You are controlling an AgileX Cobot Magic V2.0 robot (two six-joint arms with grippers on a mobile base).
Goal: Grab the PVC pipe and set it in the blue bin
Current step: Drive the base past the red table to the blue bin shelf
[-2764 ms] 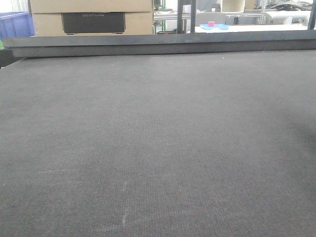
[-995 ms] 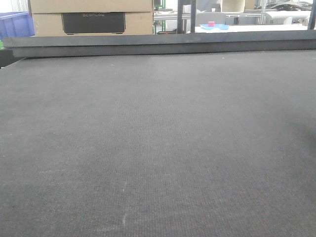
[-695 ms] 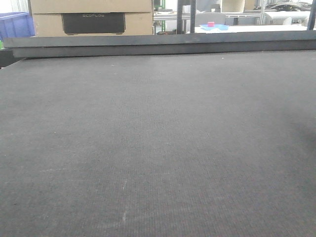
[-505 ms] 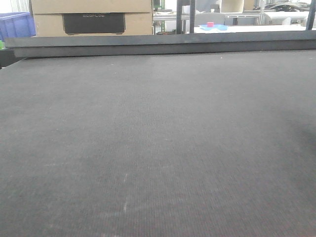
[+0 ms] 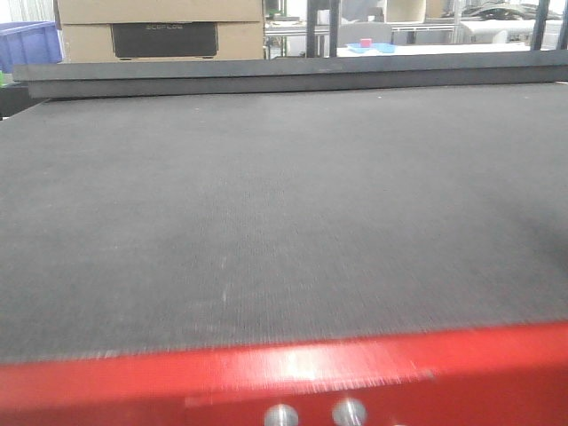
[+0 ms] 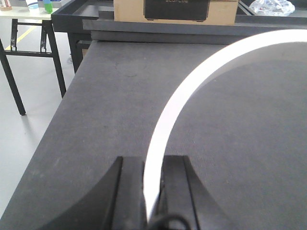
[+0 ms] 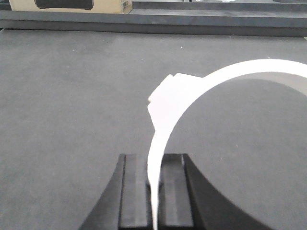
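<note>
Since the earlier frame a red edge (image 5: 284,368) has come into the front view, below the dark worktop (image 5: 284,177). A white curved strap shows close to the camera in the right wrist view; the left wrist view shows another white curved strap (image 6: 165,120).

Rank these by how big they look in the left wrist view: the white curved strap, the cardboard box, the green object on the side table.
1. white curved strap; nearness to the camera inflates it.
2. cardboard box.
3. green object, tiny and far off.
</note>
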